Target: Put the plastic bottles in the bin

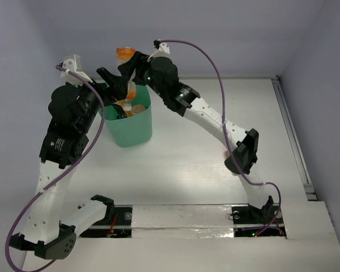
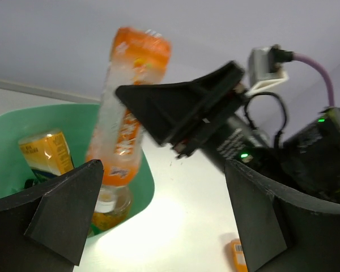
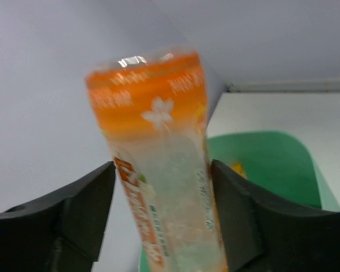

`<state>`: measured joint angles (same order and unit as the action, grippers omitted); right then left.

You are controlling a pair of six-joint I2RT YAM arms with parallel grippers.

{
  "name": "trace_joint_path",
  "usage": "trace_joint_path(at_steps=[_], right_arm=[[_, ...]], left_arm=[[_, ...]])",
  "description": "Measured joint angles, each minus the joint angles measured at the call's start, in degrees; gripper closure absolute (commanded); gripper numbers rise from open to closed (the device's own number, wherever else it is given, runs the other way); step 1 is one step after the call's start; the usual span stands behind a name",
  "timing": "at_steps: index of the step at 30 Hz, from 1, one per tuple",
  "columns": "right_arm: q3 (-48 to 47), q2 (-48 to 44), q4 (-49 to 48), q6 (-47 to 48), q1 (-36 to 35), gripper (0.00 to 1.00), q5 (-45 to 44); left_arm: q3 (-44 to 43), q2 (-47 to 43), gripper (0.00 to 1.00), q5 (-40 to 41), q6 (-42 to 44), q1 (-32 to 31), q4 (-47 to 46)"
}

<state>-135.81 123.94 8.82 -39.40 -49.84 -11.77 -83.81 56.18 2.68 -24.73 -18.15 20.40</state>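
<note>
The orange bottle point(image 3: 153, 119) stands almost upright over the bin point(image 1: 133, 133), slightly tilted. Its orange-banded end is up, above the rim. Its lower end, also orange, is down at the bin's mouth. The label is orange and white, and the bottle looks blurred in both wrist views.

The right gripper point(image 3: 163, 170) has one black finger on each side of the bottle's middle. Both fingers lie right against the bottle's sides. I cannot tell whether they are clamping it or have let go.

Inside the bin, below the bottle's lower end, lie other bottles. One with a yellow-orange label point(image 2: 45, 156) leans against the far-left inner wall, and a pale round end point(image 1: 137, 107) shows on the right side.

The mint-green bin stands on the white table point(image 1: 215, 164), towards the far left and close to the back wall.

The left gripper point(image 2: 163, 170) hangs just left of the bin at rim height. Its jaws are spread wide with nothing between them, and it faces the bottle and the right gripper.

A small orange object point(image 2: 236, 252) lies on the table far to the right of the bin, cut off at the edge of the left wrist view. I cannot tell what it is.

A purple cable point(image 1: 209, 62) arcs over the right arm.
</note>
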Motion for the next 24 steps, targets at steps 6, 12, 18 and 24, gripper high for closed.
trace_joint_path(at_steps=[6,12,18,24], right_arm=[[6.56,0.63,0.50,0.87,-2.71,0.00,-2.78],[8.33,-1.64,2.49,3.08,-3.10,0.03,-4.74],[30.21,-24.44,-1.51,3.28,-1.36,0.93,-8.96],[57.13,-53.51,6.23,-2.86,9.66,1.00,-11.37]], left_arm=[[-0.22,0.59,0.19,-1.86,0.72,0.00,1.64],[-5.55,3.61,0.53,-6.47,0.96,0.00,3.06],[-5.68,3.04,0.84,-11.82,0.87,-0.13,2.36],[2.99,-1.01,1.00,-15.91,1.03,-1.49,1.79]])
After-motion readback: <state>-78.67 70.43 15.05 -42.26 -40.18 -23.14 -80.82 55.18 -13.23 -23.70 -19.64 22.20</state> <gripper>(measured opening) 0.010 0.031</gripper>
